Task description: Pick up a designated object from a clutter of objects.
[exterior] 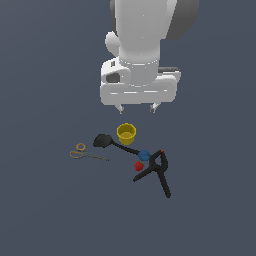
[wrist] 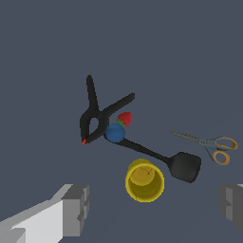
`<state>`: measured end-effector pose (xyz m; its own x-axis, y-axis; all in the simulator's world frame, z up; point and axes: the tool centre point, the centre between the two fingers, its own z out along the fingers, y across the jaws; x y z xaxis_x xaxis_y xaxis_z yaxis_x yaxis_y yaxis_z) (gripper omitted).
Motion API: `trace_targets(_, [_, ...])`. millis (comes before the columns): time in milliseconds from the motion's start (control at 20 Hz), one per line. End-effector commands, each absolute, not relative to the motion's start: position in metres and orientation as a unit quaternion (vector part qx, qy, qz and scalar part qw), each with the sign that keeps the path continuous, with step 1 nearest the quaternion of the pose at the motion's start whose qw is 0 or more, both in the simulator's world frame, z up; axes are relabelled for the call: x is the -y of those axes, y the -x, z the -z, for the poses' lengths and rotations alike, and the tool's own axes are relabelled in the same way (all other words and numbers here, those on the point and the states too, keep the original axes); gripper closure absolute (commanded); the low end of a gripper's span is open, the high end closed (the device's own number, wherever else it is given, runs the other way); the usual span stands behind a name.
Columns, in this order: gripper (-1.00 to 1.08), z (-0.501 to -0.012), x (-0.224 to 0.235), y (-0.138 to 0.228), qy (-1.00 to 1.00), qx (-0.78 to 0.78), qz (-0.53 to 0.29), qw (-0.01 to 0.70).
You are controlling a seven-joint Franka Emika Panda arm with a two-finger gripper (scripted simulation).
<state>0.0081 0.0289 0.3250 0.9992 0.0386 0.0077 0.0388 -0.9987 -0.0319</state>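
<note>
- Hovering high above the clutter, the gripper (exterior: 136, 108) hangs with its fingers spread apart and nothing between them; in the wrist view the two finger pads sit well apart at the frame's edges
- the blue ball (exterior: 144, 155) rests on the dark counter (exterior: 45, 210) in the thick of the group; it sits against the black clamp (exterior: 156, 170), just outside where the clamp's arms meet, and the handle of the black spatula (exterior: 111, 143) runs right up to it
- the red lump (exterior: 139, 165) lies just beside the ball, touching or nearly so; I cannot tell which
- the yellow cup (exterior: 126, 133) stands upright near the ball, almost under the gripper; the orange-handled scissors (exterior: 86, 152) lie well apart towards the exterior view's left
- judging by looks, the ball is small, smooth and rigid, probably light; a round slick surface will squirt out of a pinch set off-centre, and it will roll if nudged
- the sound hold seems to be across its widest part, fingers coming straight down; the pads need to drop into the free gaps rather than onto the clamp arm or spatula handle; the red lump could get caught up by mistake
</note>
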Motion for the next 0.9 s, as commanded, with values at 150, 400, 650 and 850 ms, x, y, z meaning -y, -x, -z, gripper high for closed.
trace_targets(150, [-0.92,-0.324,-0.032,-0.009,1.0,0.025,0.004,0.015])
trace_targets(400, [-0.92,-0.324,-0.046,-0.013,0.998,0.053,0.008,0.013])
trace_targets(650, [-0.92,-0.325,-0.047,-0.013,0.998,0.056,0.008,0.013])
trace_targets(850, [-0.92,-0.316,-0.048,-0.015,0.998,0.057,0.008,0.012])
